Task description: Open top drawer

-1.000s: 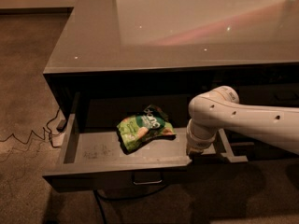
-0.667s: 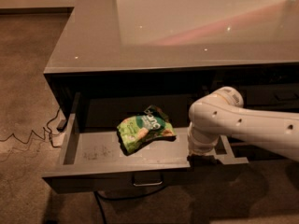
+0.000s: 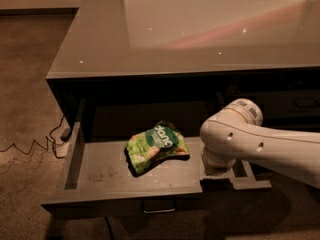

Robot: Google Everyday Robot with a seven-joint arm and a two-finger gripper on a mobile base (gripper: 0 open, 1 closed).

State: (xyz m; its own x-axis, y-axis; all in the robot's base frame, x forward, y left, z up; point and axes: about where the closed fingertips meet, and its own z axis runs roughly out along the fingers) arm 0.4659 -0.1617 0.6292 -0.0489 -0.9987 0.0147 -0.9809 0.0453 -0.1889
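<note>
Top drawer: pulled well out toward the near side from under the grey counter top, at the left and middle of the cabinet.
Its look: wide and dark grey, with a lighter grey floor that is scuffed near the left front. A low side wall runs along the left.
Handle: a small metal bar at the middle of the drawer front, only just showing under the near edge.
Inside: a crumpled green snack bag lies on the drawer floor around the middle, apart from the left wall.
Gripper: down at the drawer's near right corner, right under the rounded end of the white arm. It is dark against dark, and I cannot tell whether it is gripping anything or let go.
Cut off: the arm runs out of sight at the right edge.
Hidden: the arm covers the drawer's right wall. The tall front face is seen from above as little more than an edge.
Hard to make out: the hollow behind the drawer and the cabinet front to the right sit in deep shadow.
Left floor: carpet with a thin cable trailing across it.
</note>
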